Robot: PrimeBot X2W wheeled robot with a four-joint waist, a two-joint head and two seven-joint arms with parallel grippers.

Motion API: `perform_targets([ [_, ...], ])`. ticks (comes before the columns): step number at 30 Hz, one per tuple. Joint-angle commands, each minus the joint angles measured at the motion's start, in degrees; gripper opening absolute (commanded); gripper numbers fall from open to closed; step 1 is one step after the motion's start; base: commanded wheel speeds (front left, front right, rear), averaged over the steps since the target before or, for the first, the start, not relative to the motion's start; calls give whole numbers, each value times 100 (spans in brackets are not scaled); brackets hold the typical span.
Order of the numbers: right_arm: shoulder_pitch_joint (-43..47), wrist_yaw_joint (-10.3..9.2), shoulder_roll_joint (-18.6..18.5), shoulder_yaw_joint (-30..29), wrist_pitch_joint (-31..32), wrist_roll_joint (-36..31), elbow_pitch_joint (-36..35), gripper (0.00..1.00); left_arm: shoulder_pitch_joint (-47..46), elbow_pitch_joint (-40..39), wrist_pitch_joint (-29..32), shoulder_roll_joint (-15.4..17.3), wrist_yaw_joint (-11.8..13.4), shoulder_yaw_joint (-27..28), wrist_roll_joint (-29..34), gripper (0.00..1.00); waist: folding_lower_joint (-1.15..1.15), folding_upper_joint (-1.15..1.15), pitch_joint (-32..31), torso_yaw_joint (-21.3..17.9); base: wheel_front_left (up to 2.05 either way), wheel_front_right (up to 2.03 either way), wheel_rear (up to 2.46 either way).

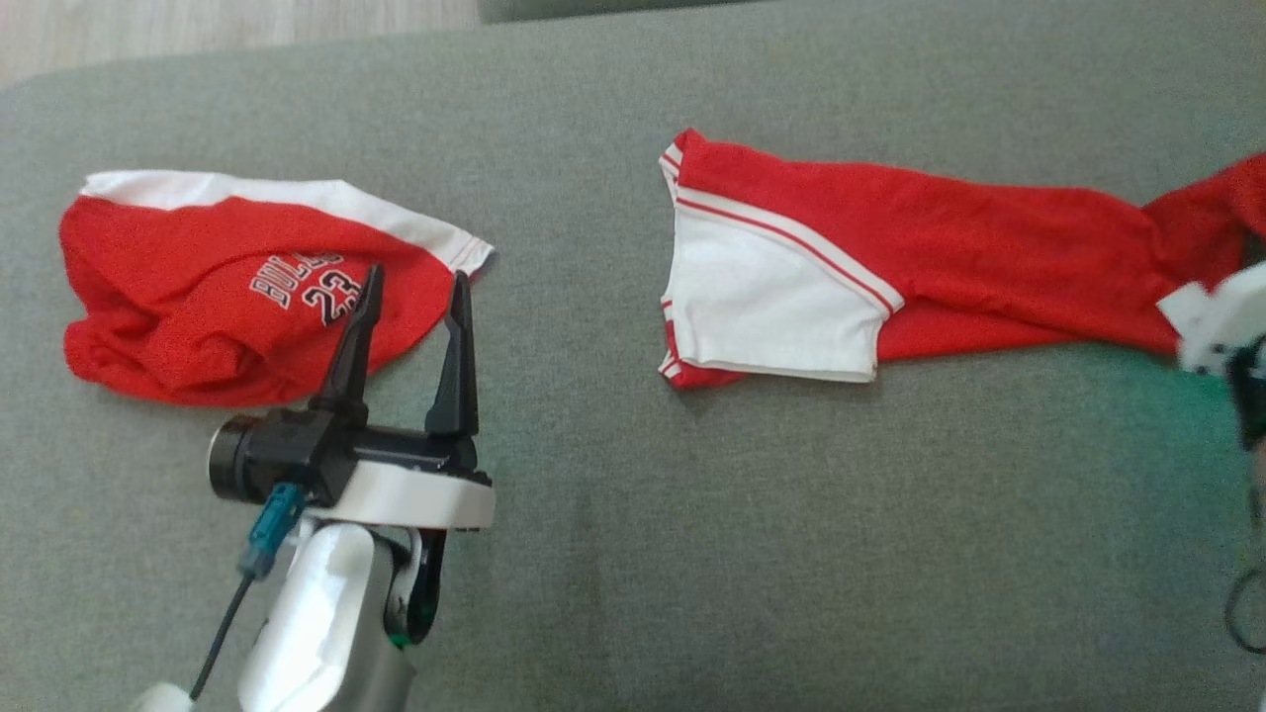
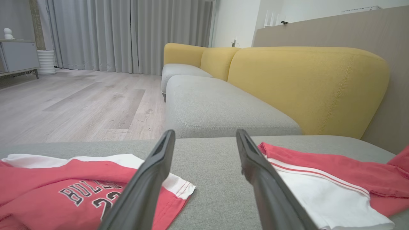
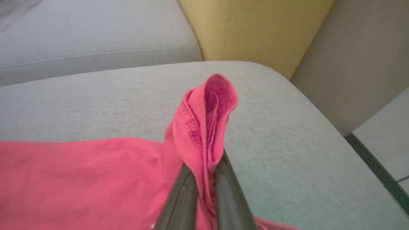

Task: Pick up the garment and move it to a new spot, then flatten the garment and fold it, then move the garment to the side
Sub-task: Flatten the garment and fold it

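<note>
Now the white-panelled red garment lies stretched long, hem pinched by the right gripper, left gripper agape.

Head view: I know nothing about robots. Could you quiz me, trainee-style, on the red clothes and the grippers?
1. True or false: the right gripper is shut on a fold of the long red garment.
2. The left gripper, near the crumpled garment, is: A open and empty; B shut on cloth; C holding a cup.
3. Fill in: the number printed on the crumpled garment is ___.

Key: 1 true; 2 A; 3 23.
</note>
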Motion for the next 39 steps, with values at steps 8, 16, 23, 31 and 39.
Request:
perform_targets([
  [8,-207,-5,683,863,-95,296,-575,0,151,-198,-29,28,103,72,-172,100,0,0,-513,65,0,0,0],
  [16,-253,-5,1314,1505,48,792,-1074,0,221,-280,-29,27,199,-22,-285,100,0,0,-631,218,0,0,0],
  [23,-147,-5,1596,2129,155,1230,-1422,0,191,-307,-29,27,212,-101,-335,100,0,0,-528,510,0,0,0],
  [31,191,-5,1603,3083,58,2132,-1405,0,85,-299,-29,27,242,-257,-421,100,0,0,-341,909,0,0,0],
  [39,354,-5,1604,3501,-217,2639,-949,0,82,-292,-29,27,244,-285,-445,100,0,0,-282,1034,0,0,0],
])
